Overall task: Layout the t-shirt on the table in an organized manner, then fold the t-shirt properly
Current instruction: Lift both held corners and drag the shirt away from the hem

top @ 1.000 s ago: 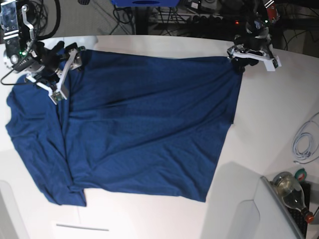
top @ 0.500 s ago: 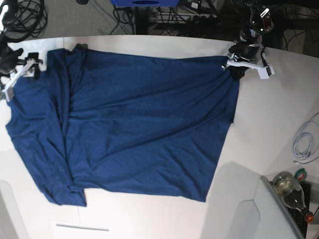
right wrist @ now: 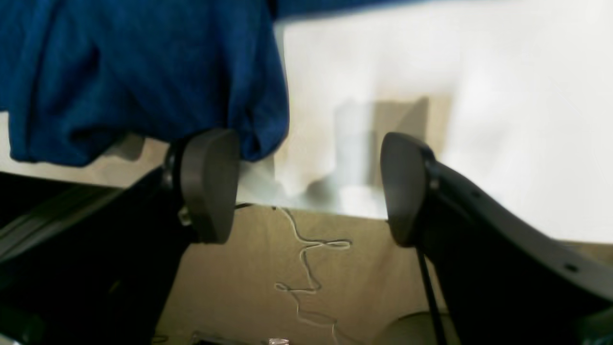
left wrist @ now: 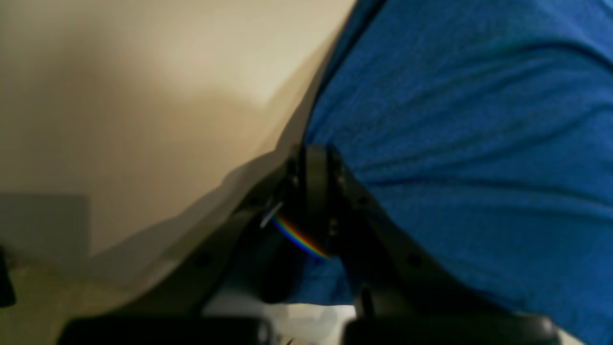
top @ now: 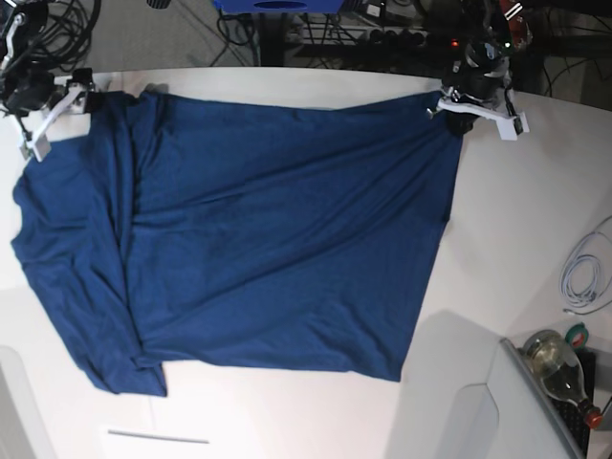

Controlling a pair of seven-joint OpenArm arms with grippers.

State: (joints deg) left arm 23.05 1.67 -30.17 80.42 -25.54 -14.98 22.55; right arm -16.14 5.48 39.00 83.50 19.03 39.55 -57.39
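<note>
T-shirt [top: 277, 239] lies spread over the table [top: 535, 210] in the base view, mostly flat, but with a long bunched fold down the side nearest the right arm and diagonal creases across the body. Left gripper [top: 457, 117] sits at the far corner of the cloth on this view's right; right gripper [top: 53, 110] hangs at the opposite far corner, by the table's rim. Off the cloth: a white cable [top: 585, 273], a glass bottle [top: 559, 368]. Left wrist view: blurred, yet the dark jaws stand together and the left gripper [left wrist: 313, 165] pinches the shirt's edge [left wrist: 469, 143], fabric puckering toward the pinch, bare table [left wrist: 143, 96] beside it. Right wrist view: right gripper [right wrist: 306, 187] has its pads wide apart with nothing between them; one pad [right wrist: 208, 184] sits just below a drooping lump of shirt [right wrist: 143, 72] at the table edge [right wrist: 431, 96], whether touching I cannot tell; floor and a thin cord [right wrist: 306, 258] show below. Judgement: the laying-out step is in hand, folding not begun. Next move likely calls for the right claw to close on that hanging corner, then both arms to draw the far hem taut and smooth out the side fold.
</note>
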